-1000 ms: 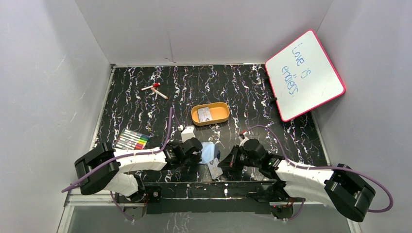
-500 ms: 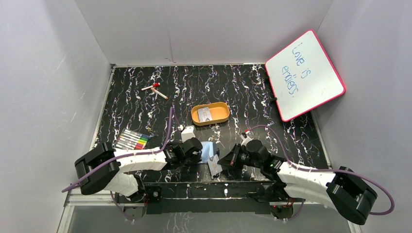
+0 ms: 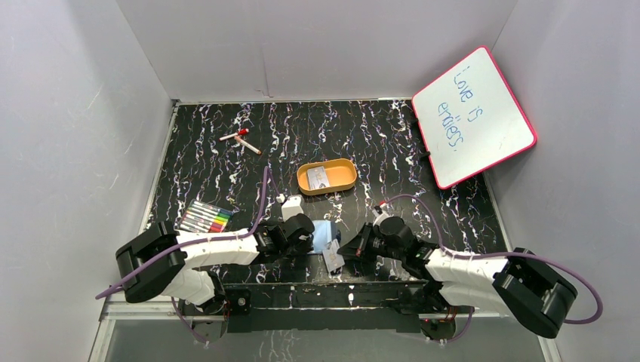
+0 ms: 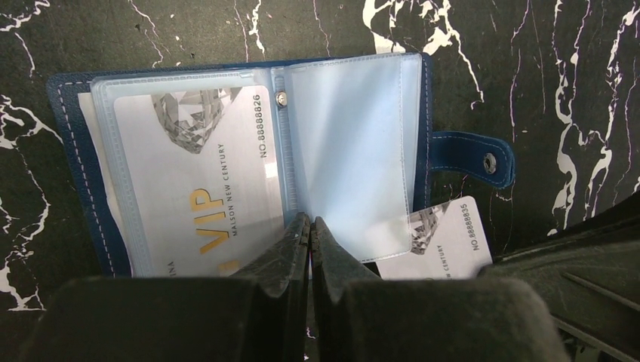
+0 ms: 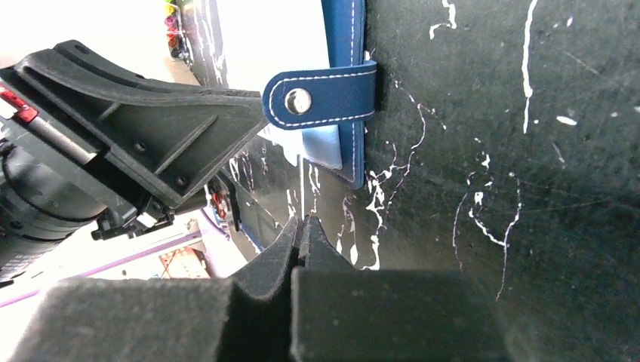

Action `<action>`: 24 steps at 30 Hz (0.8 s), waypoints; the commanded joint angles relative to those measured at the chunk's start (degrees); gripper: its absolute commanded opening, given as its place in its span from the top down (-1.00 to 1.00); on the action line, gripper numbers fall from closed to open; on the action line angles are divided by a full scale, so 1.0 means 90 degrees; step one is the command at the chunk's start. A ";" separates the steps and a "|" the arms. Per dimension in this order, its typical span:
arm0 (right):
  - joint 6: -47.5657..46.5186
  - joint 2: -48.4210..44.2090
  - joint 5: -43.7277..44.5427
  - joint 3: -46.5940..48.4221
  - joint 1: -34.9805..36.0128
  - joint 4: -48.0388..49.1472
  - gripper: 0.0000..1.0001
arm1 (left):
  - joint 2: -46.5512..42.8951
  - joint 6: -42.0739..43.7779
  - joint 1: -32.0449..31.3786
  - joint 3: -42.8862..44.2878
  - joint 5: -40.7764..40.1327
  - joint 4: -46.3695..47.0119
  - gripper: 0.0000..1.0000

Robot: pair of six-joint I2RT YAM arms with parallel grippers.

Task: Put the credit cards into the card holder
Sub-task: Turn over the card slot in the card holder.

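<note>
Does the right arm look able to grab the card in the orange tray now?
Probably not yet: the right claw is shut on another card at the card holder, though nothing seems to block the orange tray.

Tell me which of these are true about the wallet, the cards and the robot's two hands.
1. The card holder lies open. True.
2. A VIP card sits in its left sleeve. True.
3. The orange tray is empty. False: a card lies in it.
4. The left hand is wide open. False: it is shut.
5. The marker pens lie right of the holder. False: they lie to its left in the top view.
</note>
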 commanded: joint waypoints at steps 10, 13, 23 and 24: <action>-0.0641 0.0625 0.0066 0.0782 -0.0023 0.0514 1.00 | -0.0780 0.0368 0.0017 0.0425 -0.0345 -0.0770 0.01; -0.0757 0.0795 0.0016 0.0945 -0.0021 0.0538 1.00 | -0.0985 0.0461 0.0019 0.0543 -0.0510 -0.1016 -0.08; -0.0960 0.1633 -0.0392 0.1443 0.0003 0.1026 1.00 | -0.1643 0.0608 0.0018 0.0757 -0.1056 -0.1669 -0.21; -0.0996 0.1719 -0.0402 0.1517 0.0027 0.1039 1.00 | -0.1724 0.0611 0.0018 0.0750 -0.1099 -0.1699 -0.21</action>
